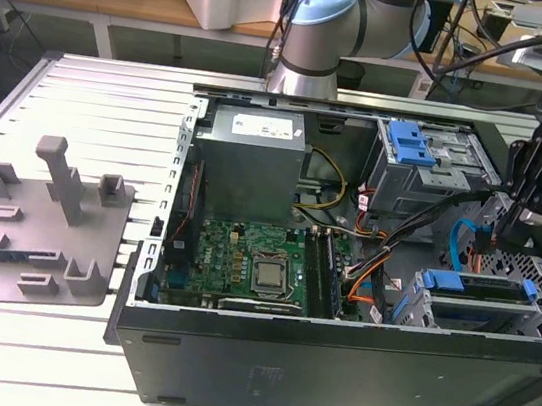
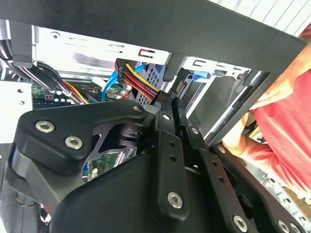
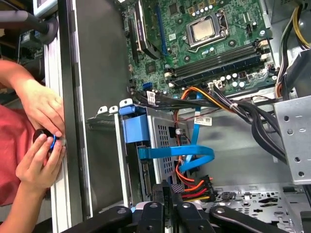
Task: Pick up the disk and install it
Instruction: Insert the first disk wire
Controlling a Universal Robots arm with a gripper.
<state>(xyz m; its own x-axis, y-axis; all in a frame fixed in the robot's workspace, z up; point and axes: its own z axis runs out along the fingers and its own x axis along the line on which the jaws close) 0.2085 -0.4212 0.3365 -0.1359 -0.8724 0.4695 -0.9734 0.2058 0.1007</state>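
The disk lies in the drive cage at the case's front corner on the exterior view's right, its blue carrier rail along its top. In the first wrist view the disk is seen edge-on in the cage behind its blue carrier tab. My gripper hangs just above the cage's back end with its fingers together. In both wrist views the gripper has its tips against a black plug with red, orange and yellow wires behind the disk. I cannot tell whether the tips hold the plug.
A blue ribbon cable loops beside the cage, and black cable bundles cross towards the motherboard. A second blue carrier sits in the upper bay. A person's hands hold a small blue piece outside the case wall. A grey fixture plate lies on the exterior view's left.
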